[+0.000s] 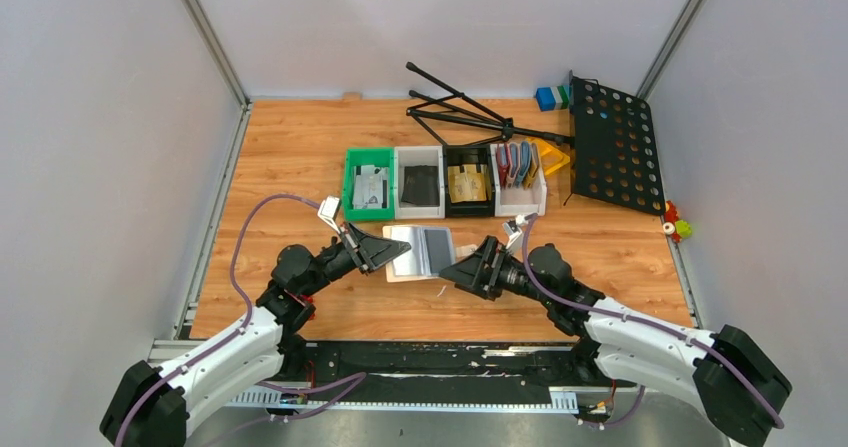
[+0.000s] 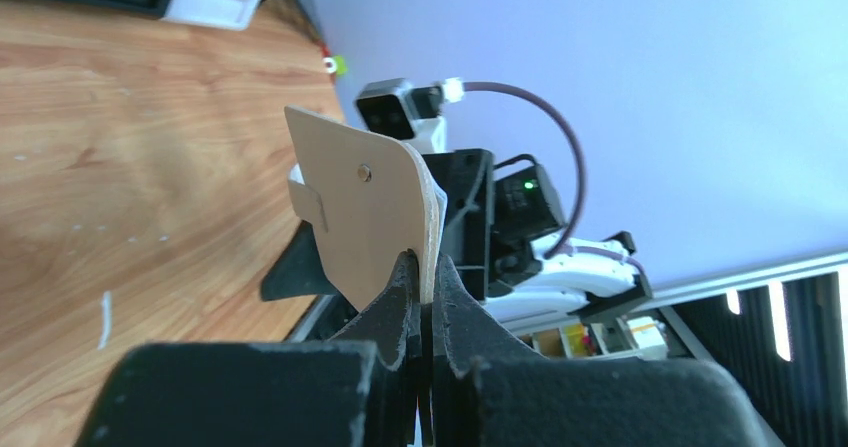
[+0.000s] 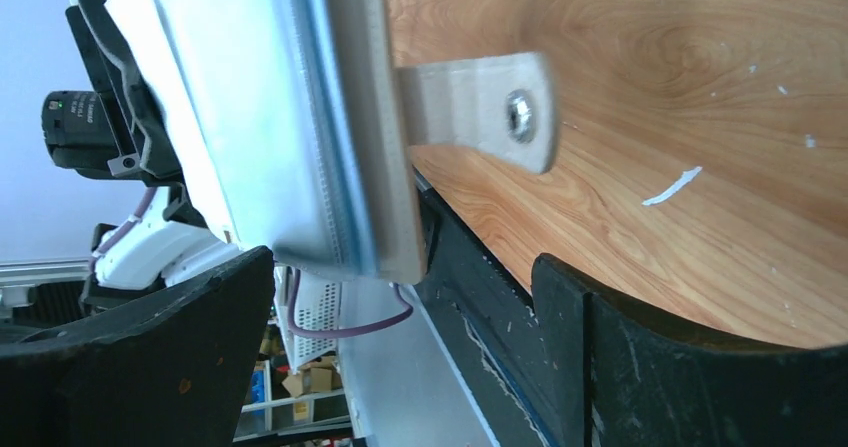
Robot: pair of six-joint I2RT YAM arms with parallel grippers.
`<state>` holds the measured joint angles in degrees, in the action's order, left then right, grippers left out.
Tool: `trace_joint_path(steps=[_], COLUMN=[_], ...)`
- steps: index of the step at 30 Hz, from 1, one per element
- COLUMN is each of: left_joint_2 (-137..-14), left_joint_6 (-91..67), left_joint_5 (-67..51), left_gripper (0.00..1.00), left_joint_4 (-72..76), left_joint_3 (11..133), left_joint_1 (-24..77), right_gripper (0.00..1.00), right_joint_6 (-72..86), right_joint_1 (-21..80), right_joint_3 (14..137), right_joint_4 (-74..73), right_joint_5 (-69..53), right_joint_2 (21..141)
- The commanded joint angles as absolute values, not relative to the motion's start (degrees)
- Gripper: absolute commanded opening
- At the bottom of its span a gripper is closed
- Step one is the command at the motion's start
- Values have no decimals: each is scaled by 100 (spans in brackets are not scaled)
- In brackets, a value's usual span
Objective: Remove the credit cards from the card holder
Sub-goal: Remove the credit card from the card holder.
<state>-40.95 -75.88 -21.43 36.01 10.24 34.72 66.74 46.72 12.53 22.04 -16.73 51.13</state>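
Clamping the card holder (image 1: 420, 252) at its left edge with the left gripper (image 1: 388, 254), fingers (image 2: 400, 297) pressed shut on the pale cover, off the table (image 1: 300, 157). Held open, long axis running across from one gripper to the other. Showing the credit cards (image 1: 438, 249) as a dark patch in its right half. Hovering just beside its right edge and closing tab (image 3: 480, 112) with the right gripper (image 1: 462, 267), fingers spread wide, holding nothing. Likely a pull rightward from the nearer right side; pocket opening not clear.
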Motion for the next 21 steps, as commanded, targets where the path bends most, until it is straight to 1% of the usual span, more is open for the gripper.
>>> trace_joint_path(steps=[1, 5, 9, 12, 16, 17, 18, 21], left_joint_2=[-4054, -4095, -4122, -4132, -4141, -4133, -4131, -4111], left_joint_6=[-8019, -8055, -8065, -8032, -7919, -7898, -7883, -7884], left_joint_5=[-2338, -2481, -2564, -2590, -2594, -2585, -2573, -2525], left_gripper=[0, 0, 0, 0, 0, 0, 0, 0], left_joint_4=[4603, 4589, 4588, 4569, 4476, 4470, 4459, 4533], left_joint_3=[1012, 1076, 1122, 1119, 1100, 1079, 1069, 1035], left_joint_1=[3453, 3454, 3446, 3451, 3454, 3453, 3448, 3448], right_gripper=[100, 99, 93, 83, 63, 60, 58, 56], right_joint_6=[7159, 7072, 6965, 6935, 6877, 6855, 6846, 6794], right_joint_1=[4649, 4603, 4571, 4577, 4560, 4562, 4557, 4545], right_joint_3=[1216, 1248, 1358, 1383, 1369, 1358, 1354, 1338], right_joint_4=[3442, 4173, 4493, 4649, 4587, 4579, 4554, 4380], right_joint_5=[-1794, -1887, -2054, -2134, -2119, -2118, -2125, -2142], right_joint_2=[5282, 5250, 5110, 5012, 4868, 4843, 4802, 4704])
